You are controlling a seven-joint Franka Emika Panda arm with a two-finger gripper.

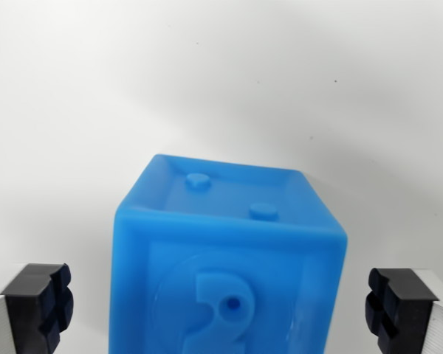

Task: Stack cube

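A blue cube [229,251] fills the lower middle of the wrist view. It has a raised number 2 on its near face and two small round studs on its recessed top. It rests on a white surface [221,81]. My gripper [220,306] is open, with one black fingertip [40,306] at the wrist view's left of the cube and the other fingertip [399,302] at its right. Both pads stand clear of the cube's sides, with white gaps showing between them and the cube. Only one cube is in view.
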